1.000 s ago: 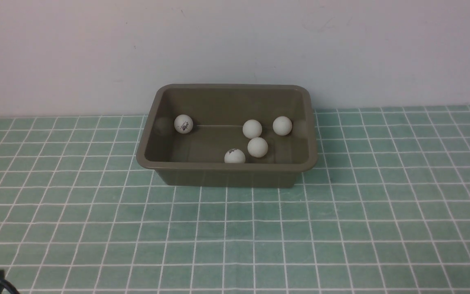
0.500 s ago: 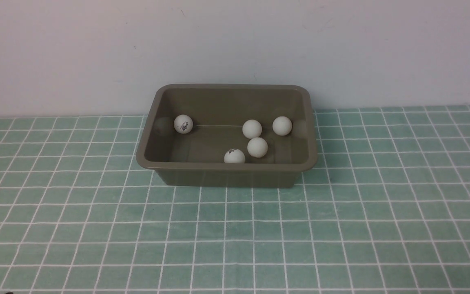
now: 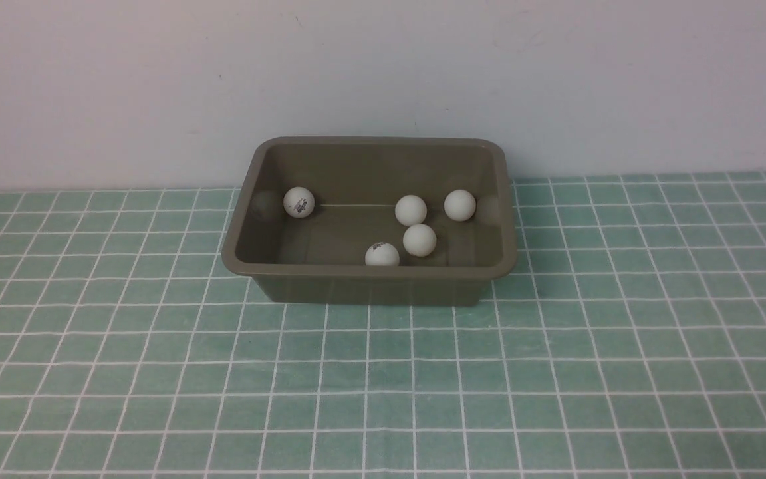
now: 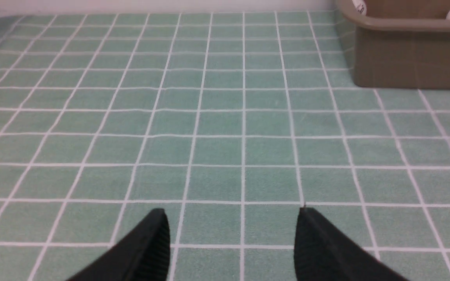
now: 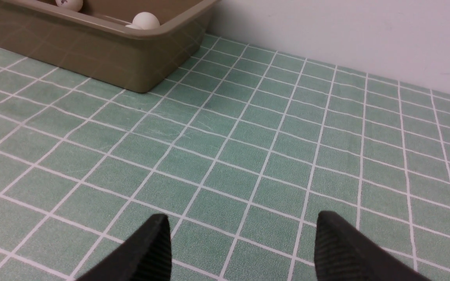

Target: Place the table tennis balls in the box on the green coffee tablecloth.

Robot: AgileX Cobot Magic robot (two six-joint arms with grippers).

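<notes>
The olive-brown box (image 3: 370, 286) stands at the back middle of the green coffee tablecloth (image 3: 383, 372). Several white table tennis balls lie inside it: one at the left (image 3: 299, 201), the others grouped right of centre (image 3: 419, 240). Neither gripper shows in the front view. In the left wrist view my left gripper (image 4: 231, 211) is open over bare cloth, and the box (image 4: 412, 58) is well ahead of it. In the right wrist view my right gripper (image 5: 242, 216) is open too, with nothing between its fingers. There the box (image 5: 92, 50) is at the upper left, with a ball (image 5: 145, 19) showing over its rim.
A plain white wall (image 3: 383, 73) rises directly behind the box. The checked cloth stretches to both sides and towards me.
A dark part of my left arm in the front view's bottom left corner has drawn back out of sight. The box and balls have not moved.
</notes>
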